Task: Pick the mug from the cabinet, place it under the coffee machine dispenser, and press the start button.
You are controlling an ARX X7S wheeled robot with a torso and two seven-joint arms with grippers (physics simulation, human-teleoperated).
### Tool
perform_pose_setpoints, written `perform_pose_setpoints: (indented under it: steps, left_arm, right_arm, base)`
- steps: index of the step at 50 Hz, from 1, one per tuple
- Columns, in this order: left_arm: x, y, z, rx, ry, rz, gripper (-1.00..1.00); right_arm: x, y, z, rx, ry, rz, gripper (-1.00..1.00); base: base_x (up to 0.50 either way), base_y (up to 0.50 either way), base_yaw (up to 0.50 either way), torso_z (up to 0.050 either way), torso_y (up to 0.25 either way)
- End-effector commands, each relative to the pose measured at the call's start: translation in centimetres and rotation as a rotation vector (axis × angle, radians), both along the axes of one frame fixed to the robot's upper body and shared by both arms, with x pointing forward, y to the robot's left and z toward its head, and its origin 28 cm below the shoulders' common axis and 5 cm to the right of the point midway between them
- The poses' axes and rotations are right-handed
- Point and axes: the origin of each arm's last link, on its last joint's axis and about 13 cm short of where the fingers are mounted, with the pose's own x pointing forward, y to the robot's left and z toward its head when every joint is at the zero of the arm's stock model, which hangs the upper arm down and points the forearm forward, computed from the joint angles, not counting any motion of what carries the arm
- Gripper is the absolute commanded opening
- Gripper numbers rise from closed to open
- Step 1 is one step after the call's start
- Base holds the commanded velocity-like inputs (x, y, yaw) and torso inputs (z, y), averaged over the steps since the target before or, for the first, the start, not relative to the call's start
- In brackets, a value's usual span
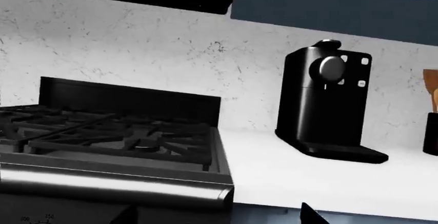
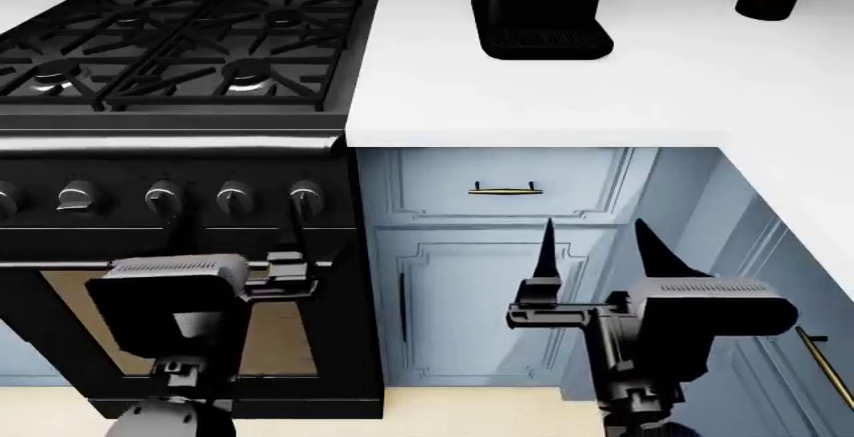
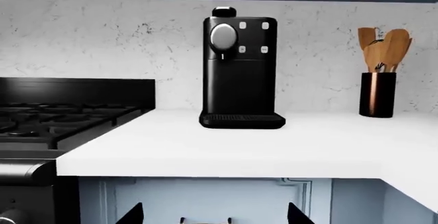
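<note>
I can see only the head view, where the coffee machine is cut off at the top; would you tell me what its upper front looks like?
Observer: In the right wrist view the coffee machine dispenser is a round grey-faced head high on the front of the coffee machine, above the bare drip tray.
Operator: Thank you. Where are the controls?
Observer: Four small pale buttons sit in two rows of two beside that head, on the side nearer the counter's corner.
Operator: And the dark cylinder at my top right?
Observer: It is a dark holder with wooden utensils standing in it.
</note>
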Motion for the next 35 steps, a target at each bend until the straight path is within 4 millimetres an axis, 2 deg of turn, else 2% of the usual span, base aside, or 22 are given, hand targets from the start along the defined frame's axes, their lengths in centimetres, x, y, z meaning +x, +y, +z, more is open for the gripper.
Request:
perform_pose_setpoints:
  steps: [1, 8, 15, 23, 26, 35]
  left_arm:
    - [-1.1, 0.0, 5.8, 0.02, -0.089, -0.058, 1.0]
    - [-1.1, 0.1, 7.6, 0.019, -0.185, -0.069, 1.0]
    - [-1.3, 0.4, 9.8, 0.02, -0.262, -0.054, 1.0]
    - [-1.1, 0.9, 11.2, 0.023, -0.309, -0.056, 1.0]
    - [-1.1, 0.9, 11.4, 0.026, -0.317, -0.057, 1.0]
    - [-1.2, 1.0, 11.6, 0.016, -0.327, -0.049, 1.0]
  right_arm:
    - [0.3, 0.1, 3.0, -0.001, -0.074, 0.016, 1.0]
    - [0.8, -0.2, 6.1, 0.013, -0.137, 0.031, 1.0]
    - [1.3, -0.7, 9.5, 0.038, -0.155, 0.056, 1.0]
    - [2.1, -1.4, 12.8, 0.057, -0.177, 0.052, 1.0]
    - [2.4, -1.5, 13.4, 0.077, -0.175, 0.04, 1.0]
    - [2.3, -1.7, 14.7, 0.103, -0.184, 0.039, 1.0]
  base:
    - [0.0, 0.0, 0.0, 0.0, 0.0]
    - [0.0, 0.0, 0.0, 0.0, 0.0]
    - [0.0, 0.0, 0.0, 0.041, 0.103]
    - [0.0, 0.0, 0.0, 0.043, 0.105]
    - [0.0, 0.03, 0.0, 0.042, 0.105]
    - [0.0, 0.49, 0.0, 0.042, 0.105]
